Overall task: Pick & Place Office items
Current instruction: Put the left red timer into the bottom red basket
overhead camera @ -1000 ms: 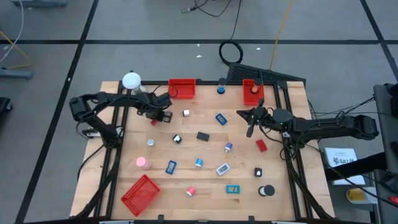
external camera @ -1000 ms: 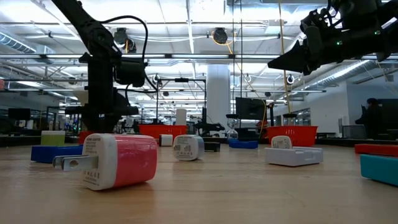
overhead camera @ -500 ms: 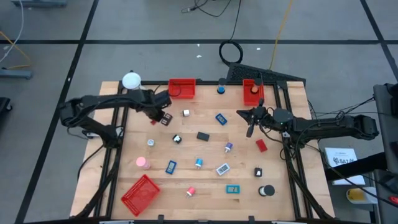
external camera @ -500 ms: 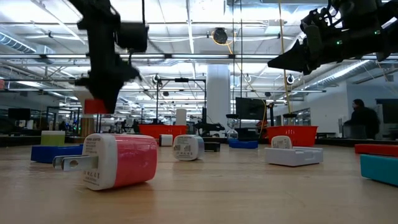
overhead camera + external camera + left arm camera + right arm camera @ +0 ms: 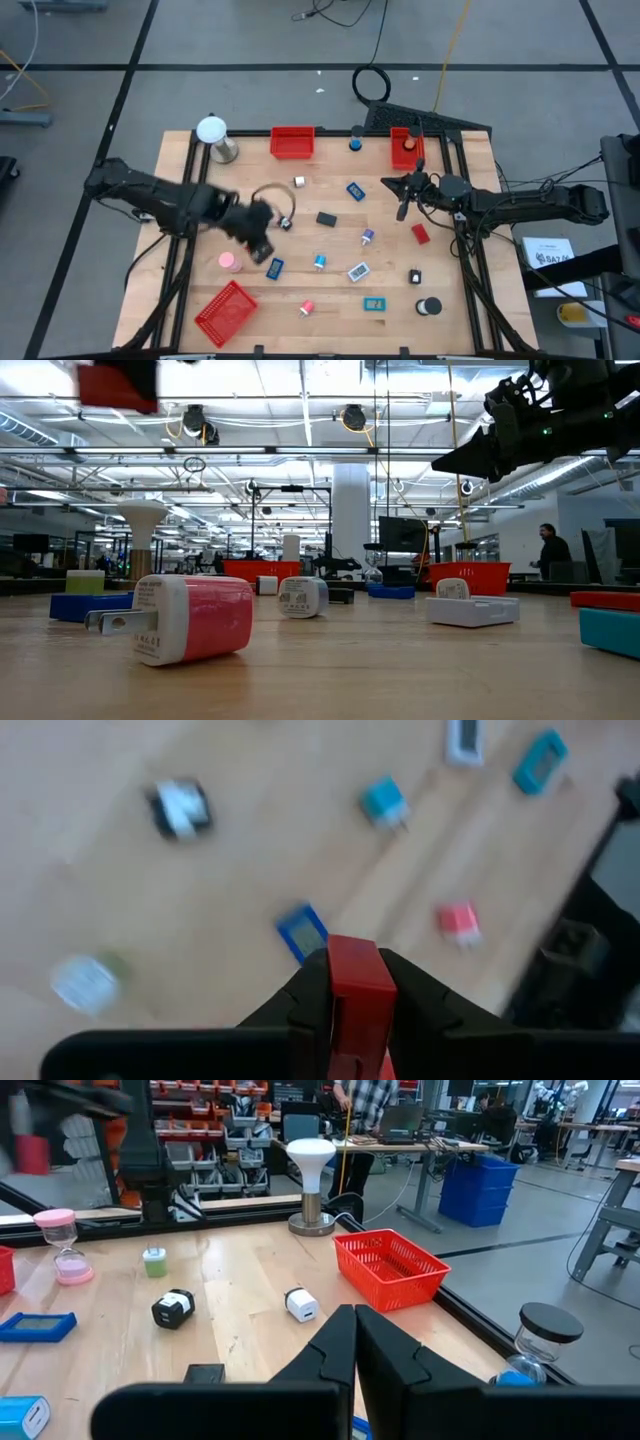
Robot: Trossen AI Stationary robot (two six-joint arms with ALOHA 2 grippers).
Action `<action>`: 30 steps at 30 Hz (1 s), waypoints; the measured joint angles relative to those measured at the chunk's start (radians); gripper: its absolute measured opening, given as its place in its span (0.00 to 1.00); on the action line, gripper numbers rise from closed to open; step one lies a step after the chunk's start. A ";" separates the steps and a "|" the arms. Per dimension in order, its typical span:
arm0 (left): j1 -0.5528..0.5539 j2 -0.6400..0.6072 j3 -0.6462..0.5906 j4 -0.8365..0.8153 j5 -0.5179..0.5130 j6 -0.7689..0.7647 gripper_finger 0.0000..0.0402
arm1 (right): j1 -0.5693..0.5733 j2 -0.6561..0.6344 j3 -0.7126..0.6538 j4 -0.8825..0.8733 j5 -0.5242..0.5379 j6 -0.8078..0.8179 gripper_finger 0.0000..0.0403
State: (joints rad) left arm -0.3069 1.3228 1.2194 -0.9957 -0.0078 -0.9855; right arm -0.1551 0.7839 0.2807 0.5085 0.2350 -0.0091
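Note:
Small office items lie scattered on the wooden table [image 5: 200, 290]: a blue flat piece [image 5: 274, 268], a blue plug [image 5: 319, 262], a black piece [image 5: 326, 218], a red piece [image 5: 420, 234] and others. My left gripper [image 5: 258, 226] hangs blurred above the table's left middle, shut on a small red block [image 5: 358, 988]; the block also shows high in the low view [image 5: 118, 382]. My right gripper [image 5: 402, 210] hovers shut at the right, level, holding nothing [image 5: 353, 1342]. My left gripper pinches the red block by its two opposite sides [image 5: 338, 982] between its two fingers [image 5: 308, 992], coming at it slanting from above. The block's end sticks out past the fingertips. It is lifted well clear of the table.
Red mesh trays stand at the far edge [image 5: 292, 142], far right [image 5: 405, 148] and near left [image 5: 228, 312]. A white ball on a silver stand [image 5: 213, 136] is at the far left. A pink hourglass [image 5: 229, 262] stands by the left gripper. People move in the room behind.
My left gripper has swung from beside the ball stand at the far left toward the table's near edge and middle, rising and rolling as it went. The red block has come up off the table with it and now hangs high above the items.

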 joint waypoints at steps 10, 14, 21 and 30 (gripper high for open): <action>-0.365 0.002 0.000 0.022 -0.121 -0.417 0.16 | 0.000 0.000 -0.007 0.018 0.000 -0.006 0.01; -0.437 0.043 -0.004 0.034 -0.111 -0.534 0.17 | 0.000 0.000 -0.007 0.018 0.000 -0.006 0.01; -0.504 0.152 -0.005 0.129 -0.082 -0.598 0.17 | 0.000 0.000 -0.007 0.018 0.000 -0.011 0.01; -0.571 0.286 -0.005 0.130 -0.068 -0.719 0.17 | 0.000 0.000 -0.007 0.018 0.000 -0.014 0.01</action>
State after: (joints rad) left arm -0.8776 1.6084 1.2144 -0.8660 -0.0757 -1.7045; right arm -0.1555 0.7839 0.2741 0.5266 0.2348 -0.0231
